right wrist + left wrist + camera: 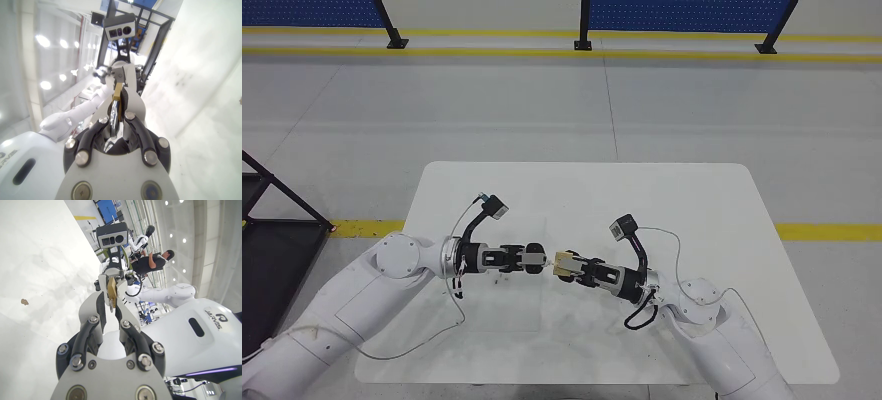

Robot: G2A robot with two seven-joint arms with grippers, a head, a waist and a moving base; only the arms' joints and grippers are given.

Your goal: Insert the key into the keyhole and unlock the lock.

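The key [111, 306] is hanging at the free end of the lock [118, 91], with its holed silver head pointing back into my left gripper [109, 298]. Its other end is meeting the brass. I cannot tell how deep it is sitting in the keyhole, or whether my left gripper is clamping it or only framing it.

I am holding the lock in my right gripper [118, 98], which is closed tight on it. The brass body is sticking out past the tips, and the steel shackle is lying back between the two fingers [125, 97] toward the wrist.

In the top view both arms are coming in from opposite sides. The two grippers are facing each other nose to nose, and the lock and key are bridging the small gap between them. All of this is hanging in the air above the near middle of the white table [692, 200], with nothing resting on the top. A small brown fleck [24, 301] is lying on the table off to one side, well apart from the grippers.
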